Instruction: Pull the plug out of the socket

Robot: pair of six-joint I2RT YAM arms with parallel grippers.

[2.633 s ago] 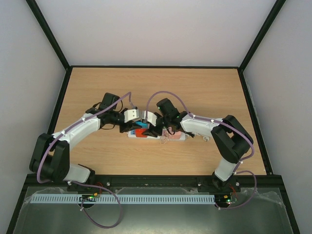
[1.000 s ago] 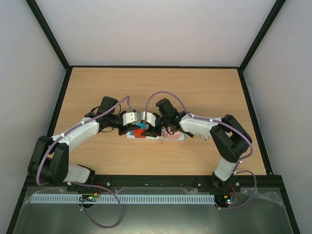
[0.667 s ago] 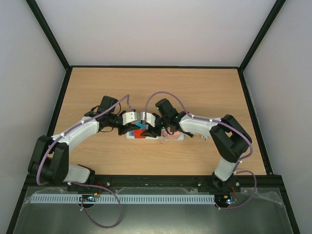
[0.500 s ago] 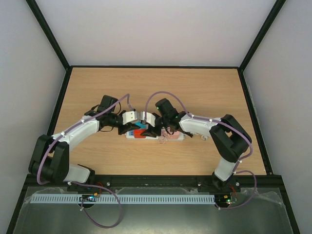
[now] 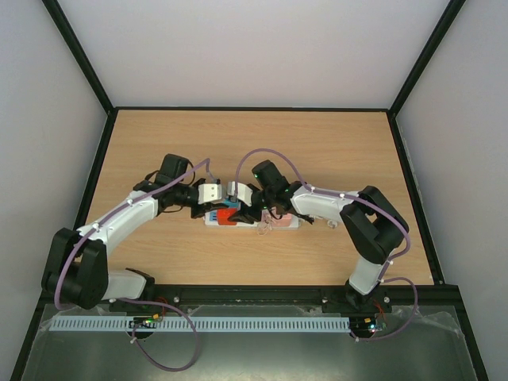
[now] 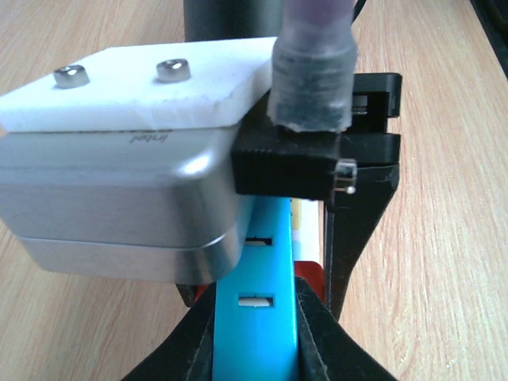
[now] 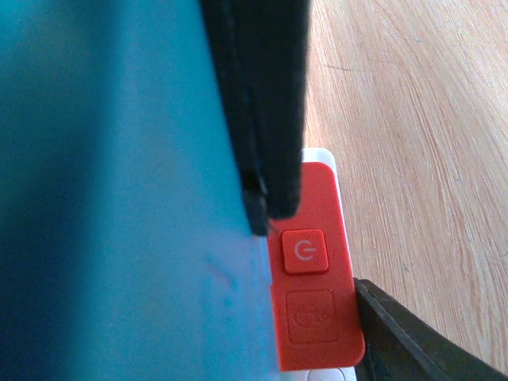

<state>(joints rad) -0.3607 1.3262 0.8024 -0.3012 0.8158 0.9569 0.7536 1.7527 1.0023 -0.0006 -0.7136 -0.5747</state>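
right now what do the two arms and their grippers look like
Left arm and right arm: white shells between chunky black joints, a lilac cable running along each. Left gripper: black fingers. Right gripper: black too, below a silver camera case marked intel, topped by a white plate with two screws.

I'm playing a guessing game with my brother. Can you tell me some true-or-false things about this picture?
1. The strip lies on a wooden table. True.
2. The plug is yellow. False: it is blue.
3. Fingers of the left pincer sit either side of the plug. True.
4. The red part has no button. False: it has a power button.
5. The right pincer is far from the strip. False: it is right at it.
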